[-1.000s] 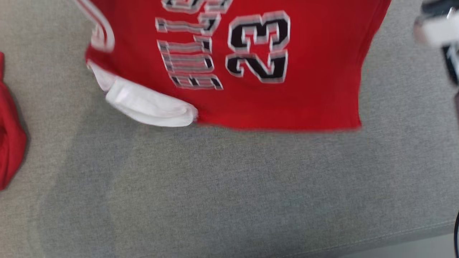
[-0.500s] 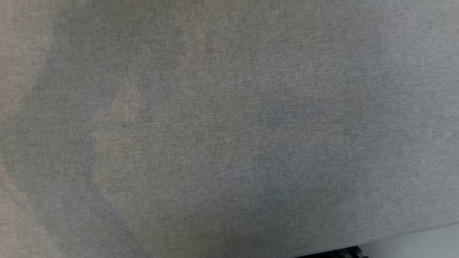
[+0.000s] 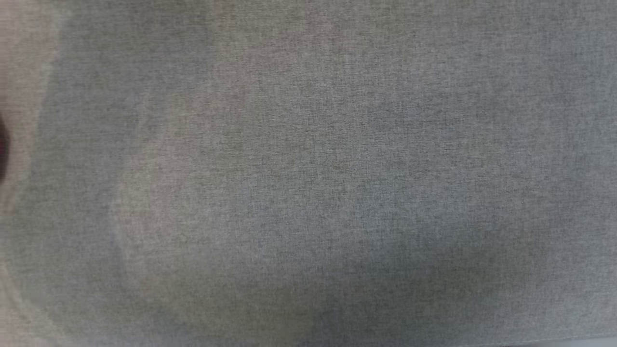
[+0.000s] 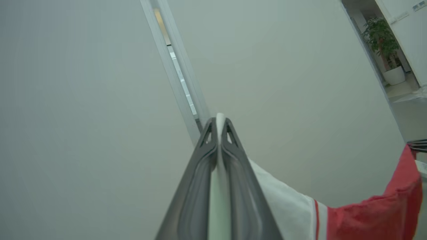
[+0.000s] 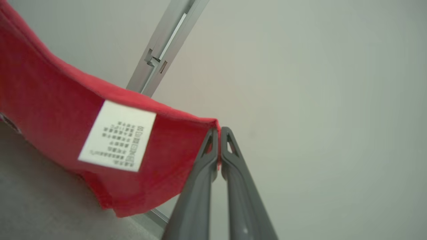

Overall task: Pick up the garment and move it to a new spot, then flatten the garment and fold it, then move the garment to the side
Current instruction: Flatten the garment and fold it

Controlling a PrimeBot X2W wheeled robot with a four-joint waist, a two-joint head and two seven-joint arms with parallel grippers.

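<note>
Pinching a white edge of the garment (image 4: 373, 213) tight in the closed left pincer (image 4: 218, 121), holding that end raised before a pale wall (image 4: 83, 100); letting the red cloth sag rightward in a slack span toward the other hold, probably spreading it wide in the air ahead of laying it flat; clamping the far red corner in the right pincer (image 5: 219, 133), fingers shut on the hem, care label (image 5: 116, 136) facing the wrist camera; carrying the piece high, apparently above the grey fabric surface (image 3: 308, 173), taking that surface as the likely new spot for setting down.
</note>
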